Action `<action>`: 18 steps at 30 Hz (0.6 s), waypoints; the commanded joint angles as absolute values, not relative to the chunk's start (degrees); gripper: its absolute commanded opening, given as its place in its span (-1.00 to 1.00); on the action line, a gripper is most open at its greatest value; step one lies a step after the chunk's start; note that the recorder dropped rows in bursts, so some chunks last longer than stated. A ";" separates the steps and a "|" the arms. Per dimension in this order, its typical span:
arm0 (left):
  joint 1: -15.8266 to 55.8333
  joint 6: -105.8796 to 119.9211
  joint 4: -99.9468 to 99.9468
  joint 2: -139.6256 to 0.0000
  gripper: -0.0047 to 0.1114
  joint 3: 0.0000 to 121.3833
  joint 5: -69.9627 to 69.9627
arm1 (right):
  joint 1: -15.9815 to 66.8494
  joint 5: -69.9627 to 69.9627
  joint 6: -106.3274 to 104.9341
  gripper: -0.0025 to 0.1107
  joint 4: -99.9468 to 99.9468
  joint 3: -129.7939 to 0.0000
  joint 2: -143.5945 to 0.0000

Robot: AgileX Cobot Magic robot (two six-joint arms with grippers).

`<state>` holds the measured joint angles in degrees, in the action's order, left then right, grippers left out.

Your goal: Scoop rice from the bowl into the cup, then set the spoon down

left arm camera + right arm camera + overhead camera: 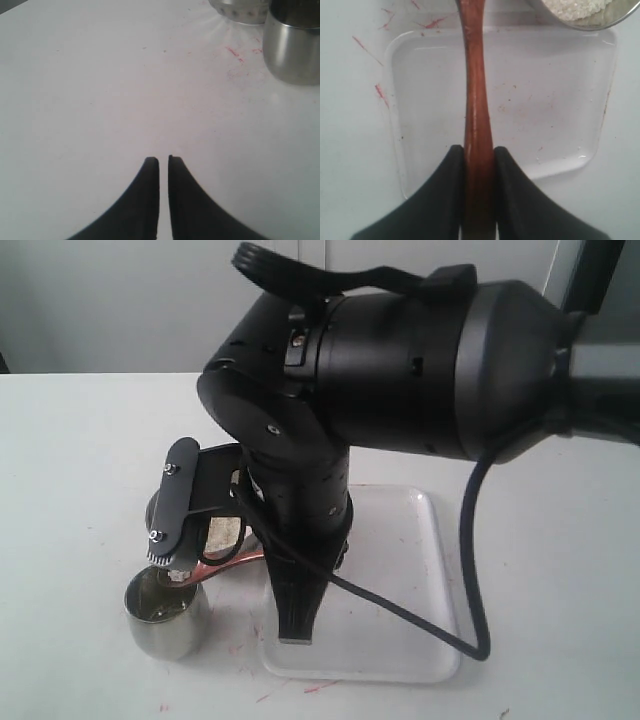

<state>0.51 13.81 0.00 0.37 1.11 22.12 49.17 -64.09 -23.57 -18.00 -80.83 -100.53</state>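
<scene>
Right pincer [479, 152] pinches slim reddish-brown spoon [475, 80] handle; left pincer [163, 161] pressed together, empty; white rice [572, 7] heaped in shiny bowl [611, 22].

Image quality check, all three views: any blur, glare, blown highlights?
Exterior view: the right arm looms large and soft, hiding much of the scene; the cup is slightly blurred. Left wrist view: the table is washed out near white, and the cup carries bright reflections. Right wrist view: the rice is blown out; the spoon in the right claw is sharp.
</scene>
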 commanded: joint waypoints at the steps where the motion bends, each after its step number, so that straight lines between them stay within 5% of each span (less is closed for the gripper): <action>1: 0.74 13.47 0.32 0.00 -0.67 0.58 24.88 | 49.56 -64.57 -25.72 -0.96 -18.22 -80.62 -99.86; 18: 0.74 13.47 0.32 0.00 -0.67 0.58 24.88 | 53.62 -63.93 -25.70 -0.96 -32.24 -80.62 -99.86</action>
<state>0.51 13.81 0.00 0.37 1.11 22.12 53.33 -64.20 -25.05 -31.26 -80.72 -100.53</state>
